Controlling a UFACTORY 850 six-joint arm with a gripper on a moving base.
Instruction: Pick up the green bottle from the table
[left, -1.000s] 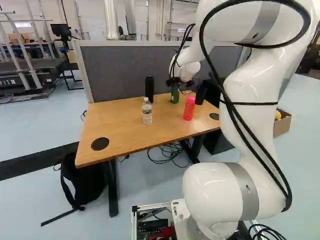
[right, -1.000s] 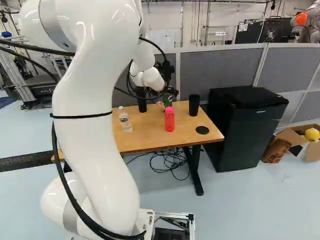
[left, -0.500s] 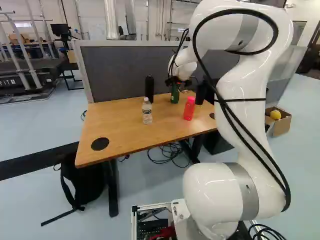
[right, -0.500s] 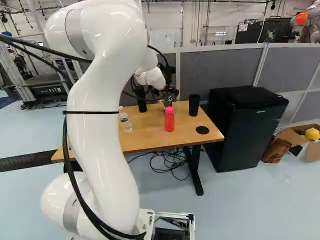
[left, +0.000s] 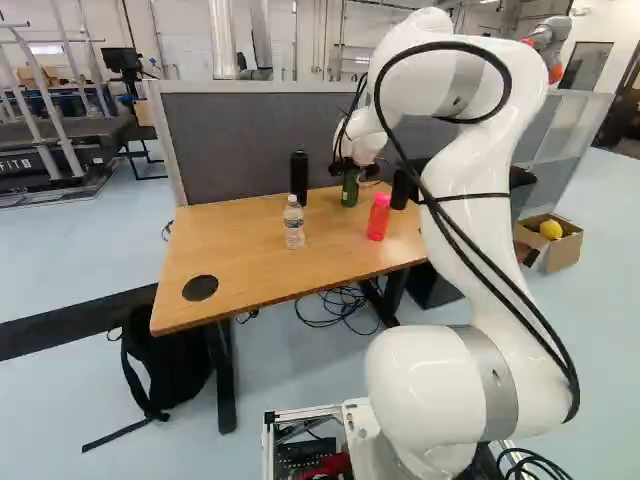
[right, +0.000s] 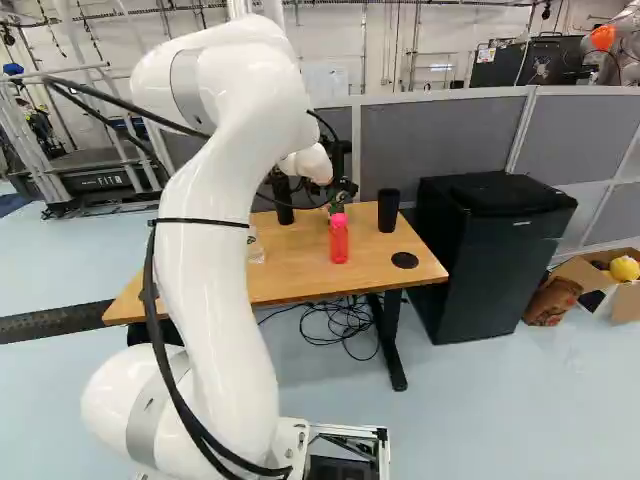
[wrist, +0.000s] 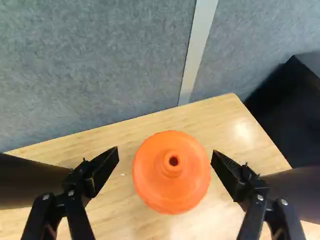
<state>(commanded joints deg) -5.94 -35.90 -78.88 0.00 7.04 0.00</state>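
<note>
At the left of the left base view, the desk begins. Right of its middle stretch, the black bottle stands upright at the back, with the clear water bottle in front of it. A lift that swings that way could knock either.

Near the upper middle, the green bottle stands upright on the desk, right under the gripper. The wrist view shows the fingers spread wide, pinching nothing, with an orange cap between them, presumably the green bottle's. It sits nearer the finger on the black tumbler's side, so uneven closing could shove or tip the bottle. How far the fingers reach down past the cap I cannot tell; too high a bite might catch only the cap and slip.

Next rightward, the pink bottle stands in front, at risk if the lift is pulled back low. Then comes the black tumbler, upper right of centre in the right base view; sideways drift could topple it before clearing. The arm hides part of the desk there.
</note>
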